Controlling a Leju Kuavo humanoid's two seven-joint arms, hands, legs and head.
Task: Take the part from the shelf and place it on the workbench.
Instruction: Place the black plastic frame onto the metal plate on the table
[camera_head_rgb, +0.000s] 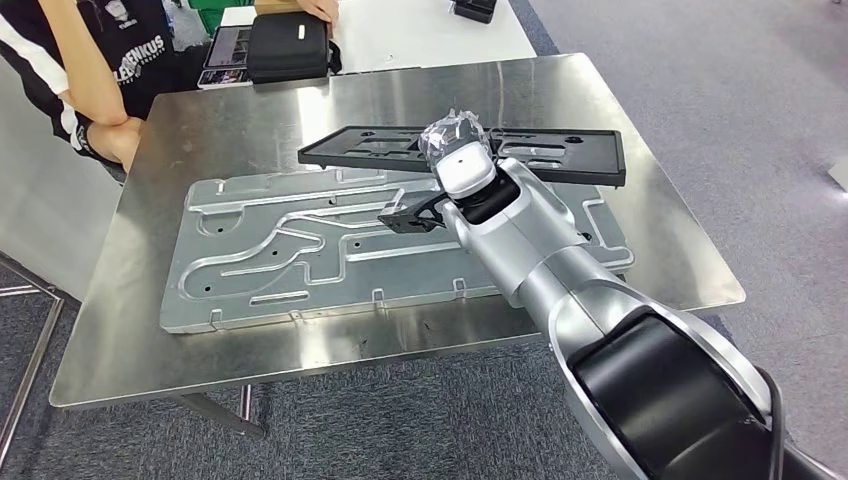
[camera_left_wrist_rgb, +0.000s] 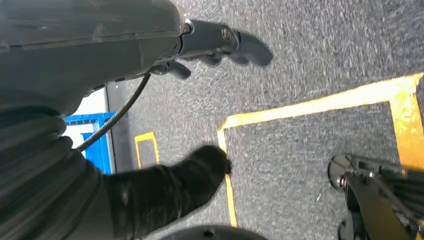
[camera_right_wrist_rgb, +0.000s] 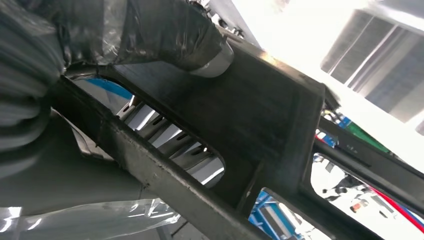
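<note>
Head view: high, looking down on workbench (camera_head_rgb: 250, 350);
Left wrist: faces floor (camera_left_wrist_rgb: 310, 65);
Right wrist: close against part (camera_right_wrist_rgb: 240, 130); shared with head.

1. My right hand (camera_head_rgb: 452, 140), wrapped in glinting clear film, grips the flat matte-black plastic frame part (camera_head_rgb: 560, 155).
2. Under it lies the pale grey grooved metal plate (camera_head_rgb: 280, 250) on the brushed silver steel workbench (camera_head_rgb: 650, 250).
3. My dark grey left hand (camera_left_wrist_rgb: 150, 50) hangs over speckled grey carpet floor (camera_left_wrist_rgb: 310, 60) striped with yellow tape lines (camera_left_wrist_rgb: 320, 105).
</note>
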